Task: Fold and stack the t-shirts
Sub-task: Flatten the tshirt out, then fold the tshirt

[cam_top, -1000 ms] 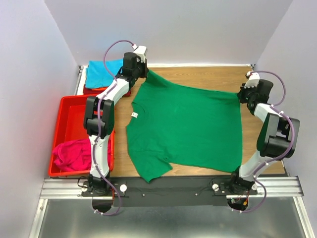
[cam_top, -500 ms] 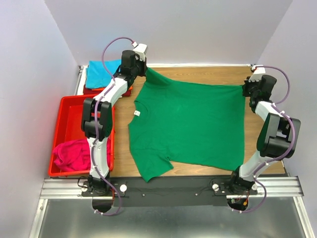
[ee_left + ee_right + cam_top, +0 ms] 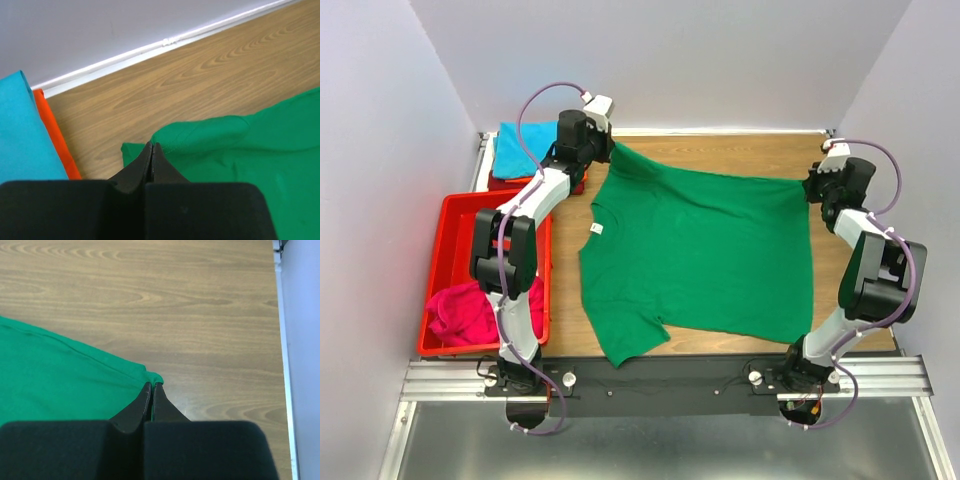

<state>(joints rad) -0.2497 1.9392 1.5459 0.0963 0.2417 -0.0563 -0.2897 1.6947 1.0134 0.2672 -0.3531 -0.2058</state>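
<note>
Green t-shirt (image 3: 700,255) spread flat on wooden surface (image 3: 720,155), collar left, hem right; left fingers (image 3: 144,162) pinched on far sleeve, right fingers (image 3: 144,400) pinched on far hem corner; cloth lies nearward of both.

The wooden table (image 3: 720,150) carries a green t-shirt (image 3: 700,250) spread flat over most of its middle, collar toward the left edge with a small white label (image 3: 592,229) showing, hem toward the right edge, one sleeve reaching the near edge. A red tray (image 3: 465,245) sits along the left edge. At the far left corner a folded teal t-shirt (image 3: 520,150) lies on an orange one (image 3: 55,140).
</note>
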